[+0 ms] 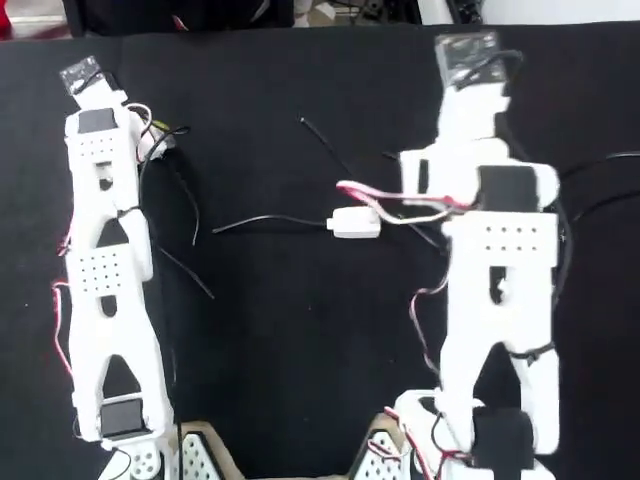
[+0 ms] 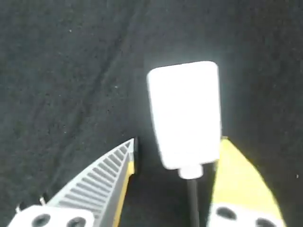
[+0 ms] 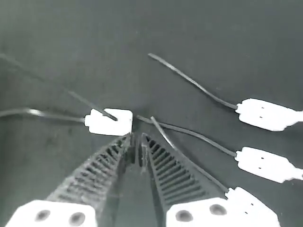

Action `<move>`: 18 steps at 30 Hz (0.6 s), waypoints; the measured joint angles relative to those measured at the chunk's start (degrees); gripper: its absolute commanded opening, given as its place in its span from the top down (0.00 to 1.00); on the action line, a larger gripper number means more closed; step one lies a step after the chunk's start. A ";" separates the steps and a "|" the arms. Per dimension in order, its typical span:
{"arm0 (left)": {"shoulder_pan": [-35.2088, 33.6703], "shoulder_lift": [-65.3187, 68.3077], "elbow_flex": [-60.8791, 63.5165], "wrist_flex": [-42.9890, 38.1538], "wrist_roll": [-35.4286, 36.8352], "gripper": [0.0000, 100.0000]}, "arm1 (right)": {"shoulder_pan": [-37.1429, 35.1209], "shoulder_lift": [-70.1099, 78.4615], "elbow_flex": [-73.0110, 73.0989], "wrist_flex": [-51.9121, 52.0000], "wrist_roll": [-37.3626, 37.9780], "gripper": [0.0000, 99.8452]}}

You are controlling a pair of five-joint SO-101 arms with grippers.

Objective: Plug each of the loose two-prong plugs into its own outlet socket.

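White plug sits inside your left gripper, jaws apart, unclamped: grasp step. Close squarely on body, off cable. Right gripper pinched together, empty.

A black cloth spreads across nearly the whole frame; above its upper edge, top centre, pale clutter shows

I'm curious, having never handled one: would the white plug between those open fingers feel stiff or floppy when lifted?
The white plug looks like a small moulded block, so it is probably rigid and light. Its thin black cord likely trails limply and may tug. Its smooth sides could slip in the left end effector.
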 measured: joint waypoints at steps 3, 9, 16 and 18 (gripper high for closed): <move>1.05 5.10 -10.99 5.10 -4.48 0.98 | -2.29 -2.02 3.52 -2.73 -0.18 0.98; 3.16 5.10 -13.98 9.85 -9.32 0.97 | -2.37 -5.80 8.18 -5.63 -0.35 0.98; 6.07 -2.64 -14.07 19.87 -19.43 0.97 | -2.29 -6.68 8.70 -6.15 -0.35 0.98; 6.77 -5.36 -13.71 20.84 -21.54 0.97 | -2.37 -6.68 8.70 -6.15 -0.35 0.98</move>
